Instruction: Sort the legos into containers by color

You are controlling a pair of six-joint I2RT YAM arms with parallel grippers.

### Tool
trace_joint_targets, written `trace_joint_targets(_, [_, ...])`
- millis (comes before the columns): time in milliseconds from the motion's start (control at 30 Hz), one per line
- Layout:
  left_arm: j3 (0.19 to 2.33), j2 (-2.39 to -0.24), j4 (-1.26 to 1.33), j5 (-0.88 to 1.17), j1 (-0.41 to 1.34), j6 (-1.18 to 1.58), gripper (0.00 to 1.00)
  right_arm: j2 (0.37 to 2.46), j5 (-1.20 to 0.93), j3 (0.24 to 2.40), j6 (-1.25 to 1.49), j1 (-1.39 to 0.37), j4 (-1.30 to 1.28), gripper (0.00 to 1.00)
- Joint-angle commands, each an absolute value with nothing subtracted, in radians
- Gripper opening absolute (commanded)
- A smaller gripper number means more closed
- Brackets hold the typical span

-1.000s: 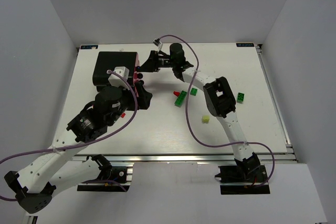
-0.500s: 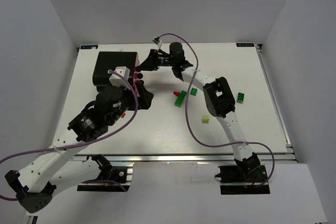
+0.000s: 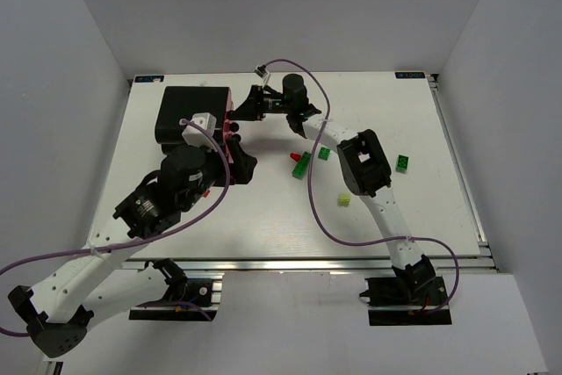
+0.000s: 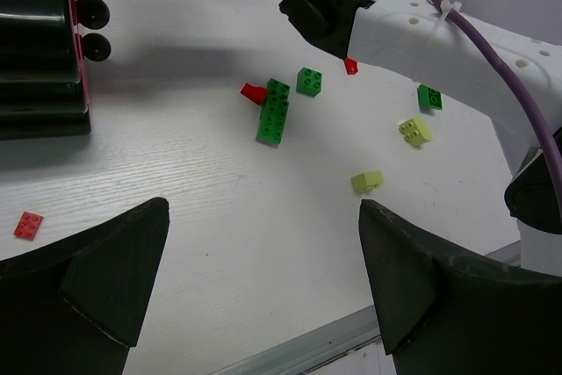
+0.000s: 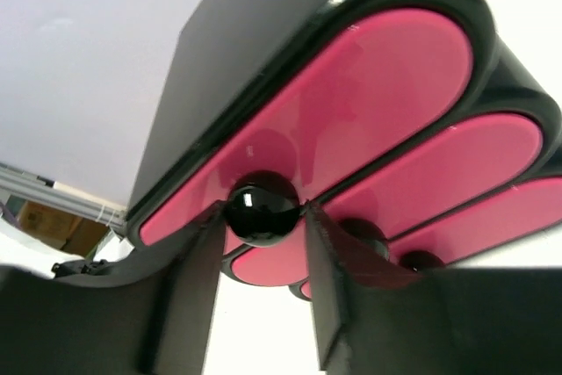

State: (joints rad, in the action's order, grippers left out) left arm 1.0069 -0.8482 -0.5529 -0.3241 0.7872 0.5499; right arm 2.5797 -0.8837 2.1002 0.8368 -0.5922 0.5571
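The legos are all loose on the table [image 3: 263,230], none in a drawer as far as I can see. Most sit around the middle. There's a long green strip [image 4: 274,111] with a red brick [image 4: 254,92] right up against its far end, and a small green brick [image 4: 308,81] just beside them. A tiny red piece [image 4: 351,66] lies under the right arm. Out toward the right edge there's another green brick [image 4: 429,97] and two pale yellow bricks [image 4: 415,131] [image 4: 367,182]. One flat red plate [image 4: 28,225] is off on its own on the left side, on the near side of the cabinet.

The three pink drawers [image 5: 386,85] are stacked in the black cabinet [image 3: 189,110] near the far-left corner of the table, with their fronts facing the right edge.

The right gripper [image 5: 262,217] is reaching across to them. Its fingers [image 5: 189,278] sit on either side of the round black knob [image 5: 260,206] of what looks like the top drawer. They're closed in on it with no gap I can make out. The other two knobs are free.

The left gripper [image 4: 263,296] hangs over the table just on the near side of the drawer fronts, jaws spread wide with nothing between them.
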Motion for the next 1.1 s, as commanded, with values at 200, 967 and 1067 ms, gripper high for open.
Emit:
trace_joint_targets(200, [0.989,-0.825,-0.540,-0.311,0.787,0.572,0.98,2.577,-0.876,2.126,0.842,-0.594,0.629,0.15])
trace_joint_targets(967, [0.962,-0.779,-0.565,-0.336,0.787,0.583,0.98,2.422,-0.931,1.842,0.836,-0.483,0.706,0.17])
trace_joint_targets(1067, [0.959,-0.779,-0.565,-0.339,0.787,0.583,0.98,2.411,-0.931,1.822,0.827,-0.474,0.706,0.20])
